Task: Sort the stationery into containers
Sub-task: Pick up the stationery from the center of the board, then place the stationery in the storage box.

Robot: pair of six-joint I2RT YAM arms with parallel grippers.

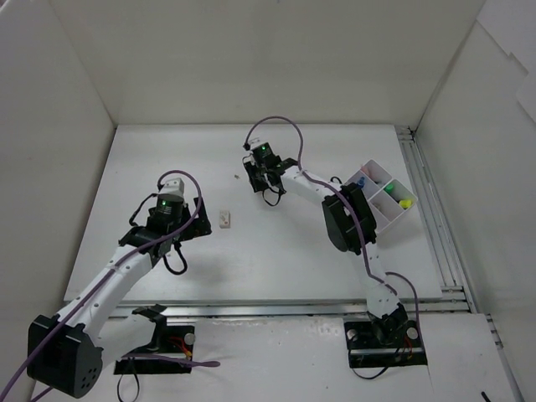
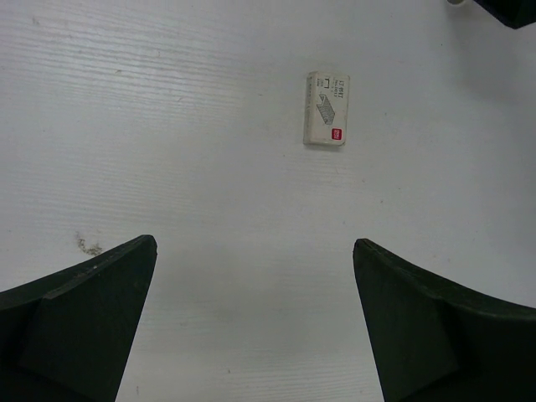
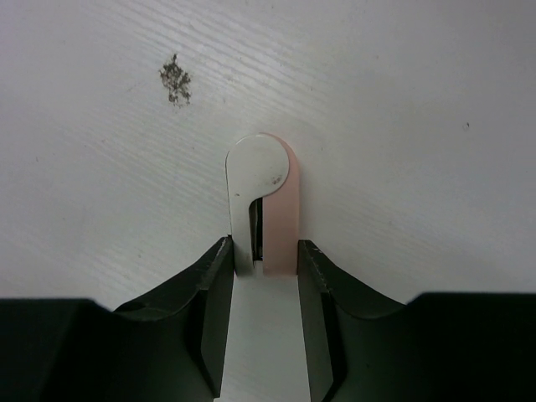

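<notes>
A small white-and-pink stationery piece with a rounded end [image 3: 266, 197] lies on the white table. My right gripper [image 3: 264, 251] is shut on it, one finger against each long side. From above, the right gripper [image 1: 256, 177] sits at the table's far middle and hides that piece. A small beige box with print [image 2: 327, 109] lies flat ahead of my left gripper [image 2: 255, 247], which stands wide open and holds nothing. In the top view that box [image 1: 224, 219] is just right of the left gripper [image 1: 191, 219]. The white divided container [image 1: 392, 219] stands at the right.
The container holds a yellow-green item [image 1: 405, 202] and something blue [image 1: 360, 180]. A dark smudge [image 3: 175, 79] marks the table beyond the right gripper. White walls enclose the table on the left, back and right. A metal rail [image 1: 427, 209] runs along the right edge.
</notes>
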